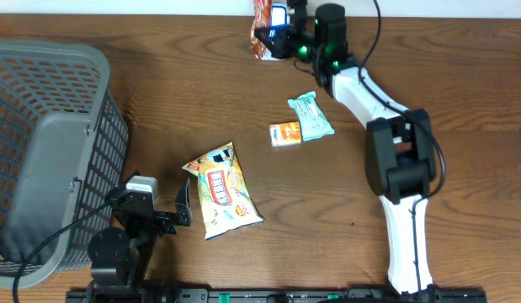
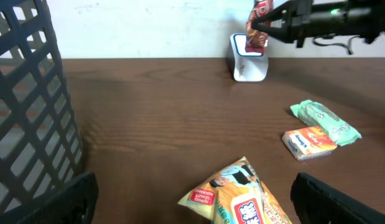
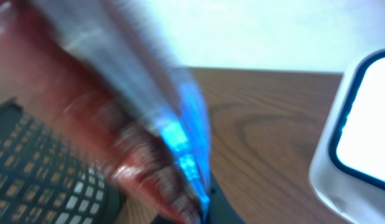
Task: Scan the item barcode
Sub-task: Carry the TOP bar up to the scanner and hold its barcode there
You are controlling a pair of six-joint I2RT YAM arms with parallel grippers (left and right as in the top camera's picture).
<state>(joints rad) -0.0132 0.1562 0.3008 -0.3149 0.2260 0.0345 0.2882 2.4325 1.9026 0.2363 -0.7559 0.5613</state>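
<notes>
**Right tool holds red packet at scanner, left tool wide and idle**

Right tool (image 1: pixel 274 39) is at top centre of the overhead view, arm stretched up from lower right. It is clamped tight on a red packet (image 1: pixel 261 32). Packet is off the worktop (image 1: pixel 159 101), just left of the scanner (image 1: pixel 279 14) and close to it. Contact between the two: can't tell.

Left wrist view: scanner (image 2: pixel 248 60) is a small white upright unit at the far edge of the worktop, by the wall. Red packet (image 2: pixel 258 23) hangs just above it at top centre, pinched from the right by the right tool (image 2: pixel 271 23).

Right wrist view is heavily blurred. Red packet (image 3: pixel 80 118) fills the left half, with a blue glow along its edge. Scanner (image 3: pixel 357 134) is at the right edge, white body, bright face. Barcode not readable.

Left tool (image 1: pixel 181 210) sits lower left of the overhead view, spread wide, nothing in it. Its fingers (image 2: pixel 58 202) show as dark shapes in the bottom corners of the left wrist view.

Other items:
- Grey basket (image 1: pixel 41 143) at the left edge, next to the left arm.
- Yellow bag (image 1: pixel 222 192) flat on the worktop, just right of the left tool, apart from it.
- Orange pack (image 1: pixel 285 134) and green pack (image 1: pixel 311 115) at centre, lying flat, touching each other, well below the scanner.
</notes>
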